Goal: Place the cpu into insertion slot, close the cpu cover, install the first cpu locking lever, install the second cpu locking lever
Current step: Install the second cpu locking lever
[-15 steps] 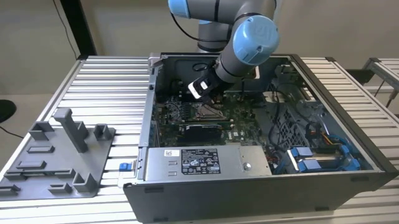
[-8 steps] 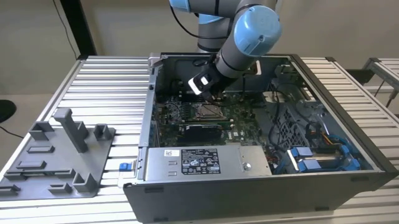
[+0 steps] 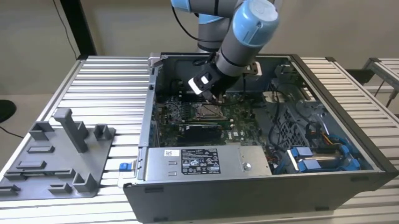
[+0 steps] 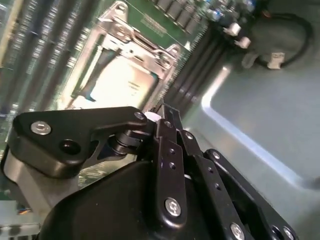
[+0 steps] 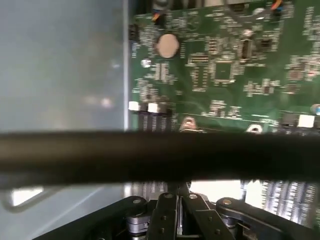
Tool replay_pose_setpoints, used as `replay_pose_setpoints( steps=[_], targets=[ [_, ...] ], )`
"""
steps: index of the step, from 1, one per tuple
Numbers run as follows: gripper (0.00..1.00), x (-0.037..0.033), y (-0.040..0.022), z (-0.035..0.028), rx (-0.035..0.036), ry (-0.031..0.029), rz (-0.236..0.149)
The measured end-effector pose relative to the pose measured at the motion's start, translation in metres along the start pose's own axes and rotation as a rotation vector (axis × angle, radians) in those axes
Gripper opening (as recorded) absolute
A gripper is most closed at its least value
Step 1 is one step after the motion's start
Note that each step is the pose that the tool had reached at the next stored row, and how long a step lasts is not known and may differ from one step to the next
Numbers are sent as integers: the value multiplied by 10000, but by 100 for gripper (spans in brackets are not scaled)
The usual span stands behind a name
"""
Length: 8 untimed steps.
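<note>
One gripper (image 4: 162, 111), fingers pinched together on nothing, just beside one insertion slot (image 4: 117, 75).
One silvery cpu (image 4: 120, 80) sits in it, under one silvery cpu cover (image 4: 150, 50).

Open computer case (image 3: 262, 140) sits on bench (image 3: 106, 88), toward exterior view's right. Fixture tray (image 3: 56, 158) on bench at exterior view's left, apart from case. Motherboard (image 3: 187, 119) lies inside case. Insertion slot (image 3: 208, 110) mid-board, cpu cover (image 4: 131, 55) over it. Power-supply box (image 3: 203, 162) along case's near wall. End effector (image 3: 215, 97) just above slot.
</note>
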State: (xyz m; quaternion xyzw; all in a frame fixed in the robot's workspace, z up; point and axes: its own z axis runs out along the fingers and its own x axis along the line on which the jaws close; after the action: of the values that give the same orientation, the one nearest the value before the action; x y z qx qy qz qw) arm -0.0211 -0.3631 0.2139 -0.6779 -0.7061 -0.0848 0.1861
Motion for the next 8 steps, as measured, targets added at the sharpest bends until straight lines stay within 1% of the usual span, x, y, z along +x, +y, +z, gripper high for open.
replay_pose_setpoints(
  steps=[3,4,5,6,8],
  targets=[
    [0,0,4,-1,-22,-535,134],
    [0,1,10,-5,-34,-640,180],
    [0,5,16,-14,-47,-706,227],
    [0,13,16,-38,-55,-743,262],
    [0,45,6,-114,-64,-747,285]
  ],
)
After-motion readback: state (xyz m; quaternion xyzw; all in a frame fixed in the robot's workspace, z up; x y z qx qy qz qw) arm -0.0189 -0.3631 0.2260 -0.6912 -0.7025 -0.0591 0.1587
